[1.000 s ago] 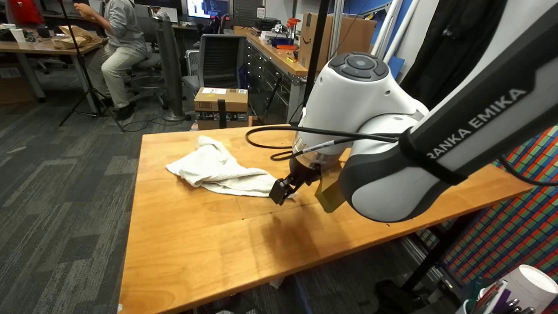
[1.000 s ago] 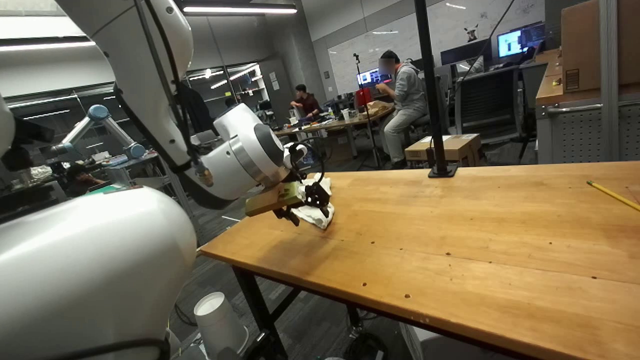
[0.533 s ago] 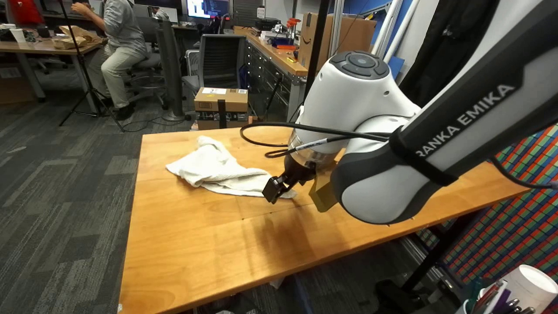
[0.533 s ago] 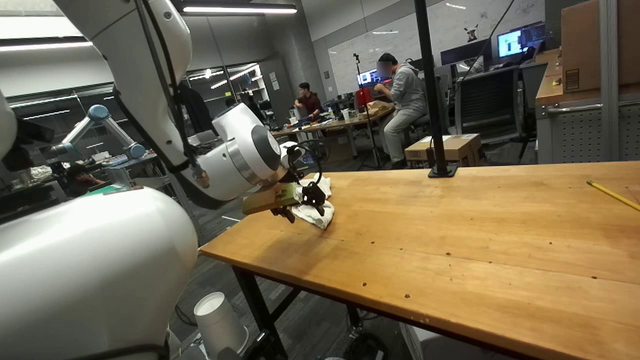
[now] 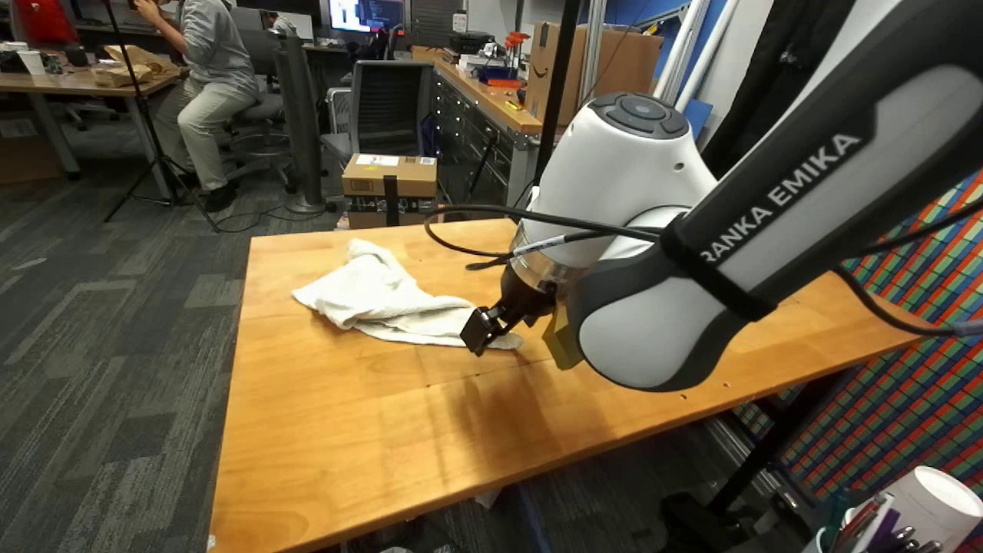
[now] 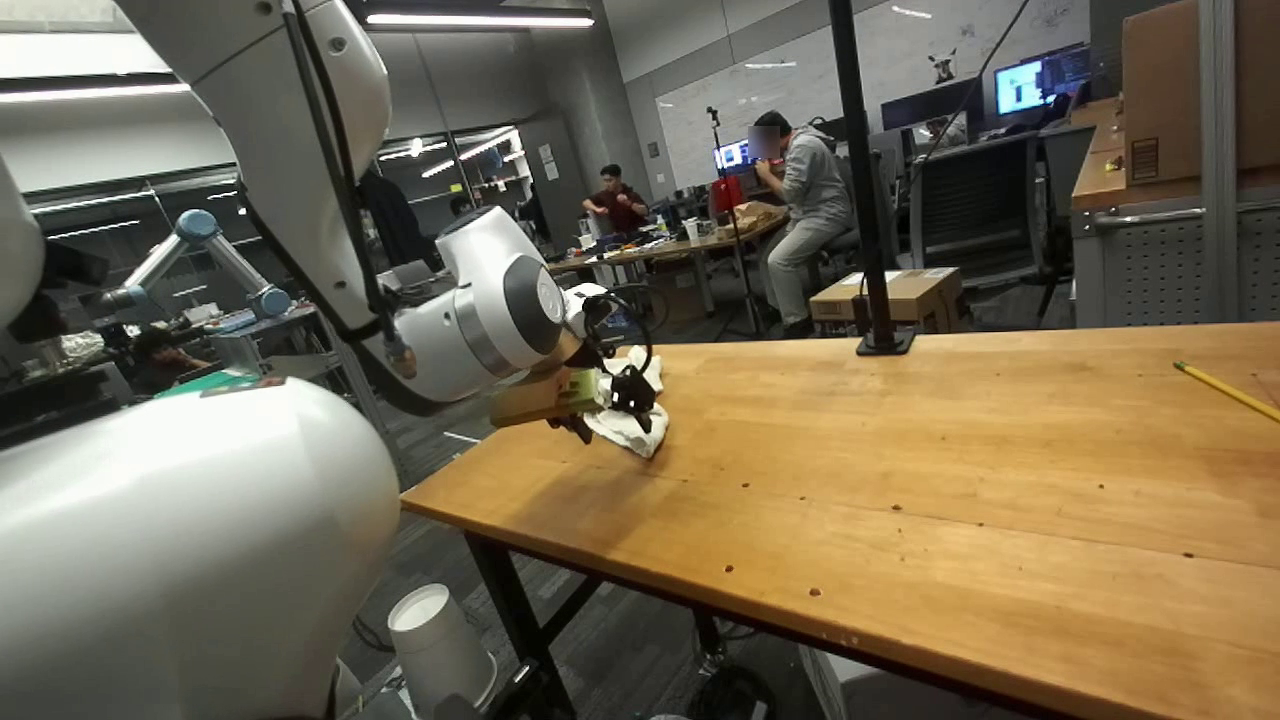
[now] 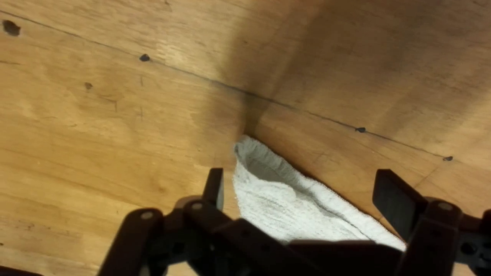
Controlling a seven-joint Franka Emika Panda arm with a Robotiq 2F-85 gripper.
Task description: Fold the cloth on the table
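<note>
The white cloth (image 5: 384,296) lies crumpled on the wooden table (image 5: 345,445). One narrow corner reaches toward my gripper (image 5: 501,336). The cloth also shows partly behind the gripper (image 6: 614,430) in an exterior view, where its near part (image 6: 635,430) is visible. In the wrist view the gripper (image 7: 299,172) is open, with wide-apart fingers (image 7: 397,203) and nothing held. The cloth corner (image 7: 276,207) shows between the fingers, its tip pointing past them, with a folded-over edge. The gripper appears to be a little above the table; the rest of the cloth is hidden there by the gripper body.
A yellowish block (image 5: 564,338) sits at the wrist beside the gripper. A black cable (image 5: 468,209) loops from the arm. A black post (image 6: 868,200) stands at the table's far edge. A pencil (image 6: 1228,392) lies on the table. A cardboard box (image 5: 392,184) stands beyond the table.
My gripper has moved slightly left in an exterior view, over the cloth's corner, and the upper arm has shifted left too. The cloth has not visibly moved.
</note>
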